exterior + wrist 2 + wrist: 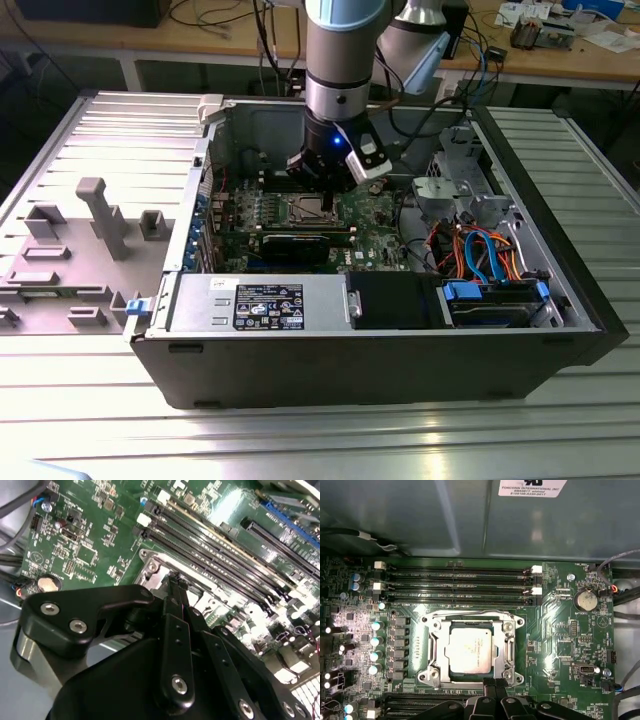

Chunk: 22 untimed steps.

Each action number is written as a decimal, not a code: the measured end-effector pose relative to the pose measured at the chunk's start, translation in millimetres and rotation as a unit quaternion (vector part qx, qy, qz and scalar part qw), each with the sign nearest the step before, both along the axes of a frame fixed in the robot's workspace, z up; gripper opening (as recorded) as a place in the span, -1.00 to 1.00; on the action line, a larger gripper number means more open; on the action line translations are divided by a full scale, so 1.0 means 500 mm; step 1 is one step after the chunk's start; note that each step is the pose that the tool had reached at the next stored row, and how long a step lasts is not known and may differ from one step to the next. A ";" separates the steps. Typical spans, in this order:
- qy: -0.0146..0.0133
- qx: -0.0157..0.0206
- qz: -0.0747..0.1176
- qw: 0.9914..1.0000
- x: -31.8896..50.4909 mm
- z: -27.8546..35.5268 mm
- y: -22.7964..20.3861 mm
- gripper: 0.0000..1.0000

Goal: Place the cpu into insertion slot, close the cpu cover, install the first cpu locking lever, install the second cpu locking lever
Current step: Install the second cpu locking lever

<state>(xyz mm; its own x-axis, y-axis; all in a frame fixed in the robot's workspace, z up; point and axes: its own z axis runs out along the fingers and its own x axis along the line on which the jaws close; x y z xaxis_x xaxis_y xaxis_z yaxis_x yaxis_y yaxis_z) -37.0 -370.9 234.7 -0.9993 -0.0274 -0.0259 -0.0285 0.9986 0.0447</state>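
With the cpu seated in the insertion slot and the cpu cover apparently down, levers remain; gripper fingers together, empty.

The cpu lies in the slot, the cover down around it; memory slots run just beside.

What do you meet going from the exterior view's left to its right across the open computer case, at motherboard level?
Grey plastic fixture outside the case → cpu under the cpu cover, gripper just above → orange and blue cables.
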 end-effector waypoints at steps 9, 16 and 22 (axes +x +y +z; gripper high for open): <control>0.016 0.003 0.000 1.000 0.000 0.020 -0.0008 -0.79; 0.019 0.006 0.000 1.000 -0.003 0.020 -0.0072 -0.79; 0.019 0.006 0.000 1.000 -0.005 0.020 -0.0223 -0.79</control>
